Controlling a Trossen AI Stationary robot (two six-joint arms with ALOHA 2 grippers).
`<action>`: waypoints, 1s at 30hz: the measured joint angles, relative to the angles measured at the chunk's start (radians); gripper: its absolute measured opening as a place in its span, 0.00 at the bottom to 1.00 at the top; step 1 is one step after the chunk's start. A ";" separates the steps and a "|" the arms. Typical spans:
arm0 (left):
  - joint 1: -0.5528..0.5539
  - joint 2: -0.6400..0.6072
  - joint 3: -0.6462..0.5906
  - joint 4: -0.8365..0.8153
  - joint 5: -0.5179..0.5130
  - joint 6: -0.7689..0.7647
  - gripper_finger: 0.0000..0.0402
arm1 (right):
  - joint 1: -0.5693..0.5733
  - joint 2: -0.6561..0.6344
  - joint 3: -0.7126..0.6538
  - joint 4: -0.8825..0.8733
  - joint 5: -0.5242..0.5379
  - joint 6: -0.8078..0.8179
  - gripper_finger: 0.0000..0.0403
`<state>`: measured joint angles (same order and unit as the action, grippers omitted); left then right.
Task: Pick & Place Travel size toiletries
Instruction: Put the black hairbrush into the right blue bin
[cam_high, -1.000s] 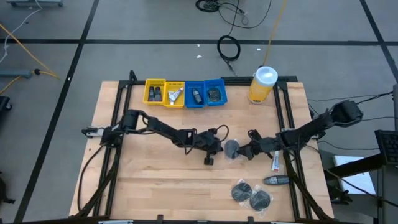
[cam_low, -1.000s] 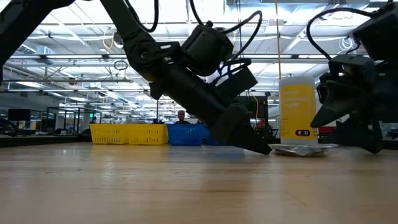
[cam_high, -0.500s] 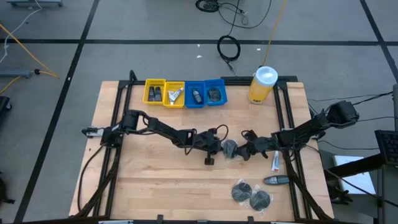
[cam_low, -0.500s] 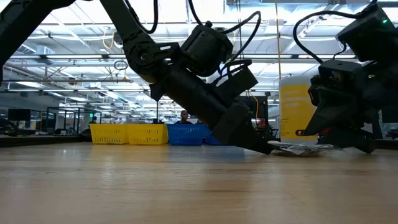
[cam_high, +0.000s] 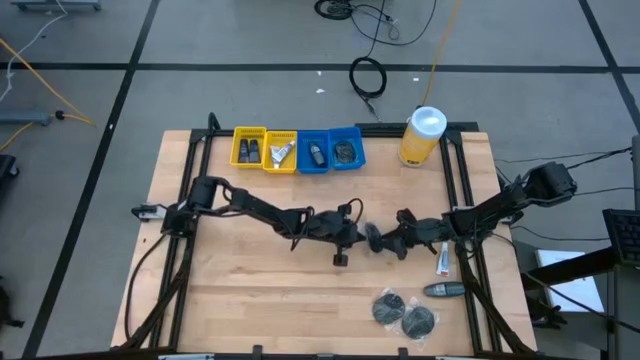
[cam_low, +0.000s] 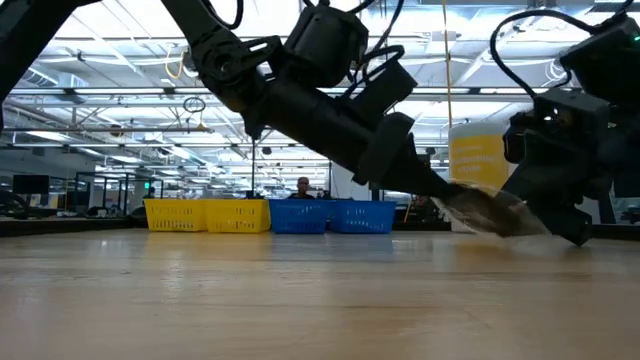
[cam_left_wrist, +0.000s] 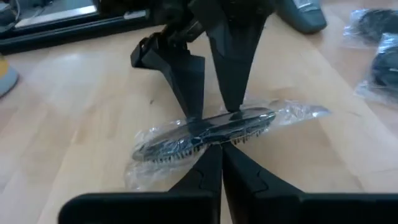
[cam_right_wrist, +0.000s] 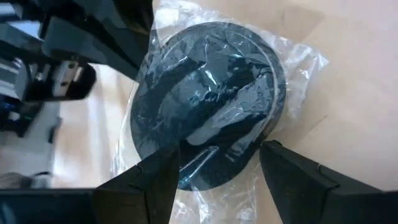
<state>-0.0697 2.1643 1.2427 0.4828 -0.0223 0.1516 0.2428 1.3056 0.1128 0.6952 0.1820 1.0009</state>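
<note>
Plastic-wrapped round brush: mid-table, lifted off the wood at a tilt.
Left gripper: fingers pinched closed on brush's near edge.
Right gripper: fingers spread, flanking brush — no firm hold visible.
Bins: four, each already holding an item.
Remaining: two round packets, dark stick, white tube — not yet placed.

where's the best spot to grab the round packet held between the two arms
By its thin rim, across the flat faces. The round packet stands on edge, pinched by the left tool. The right tool straddles its disc and, approaching opposite, should probably close on the free rim.
</note>
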 joint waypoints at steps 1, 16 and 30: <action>0.003 0.000 0.000 -0.004 -0.003 -0.004 0.05 | 0.000 0.000 0.004 -0.005 0.006 -0.016 0.53; 0.012 0.000 0.000 -0.007 -0.004 -0.007 0.05 | -0.002 0.002 0.039 -0.008 0.051 -0.275 0.57; 0.011 0.000 0.000 -0.008 -0.003 -0.008 0.05 | 0.069 0.001 0.044 0.039 0.092 -0.846 0.86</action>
<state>-0.0582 2.1647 1.2427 0.4744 -0.0254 0.1433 0.3122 1.3064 0.1568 0.7344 0.2741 0.1546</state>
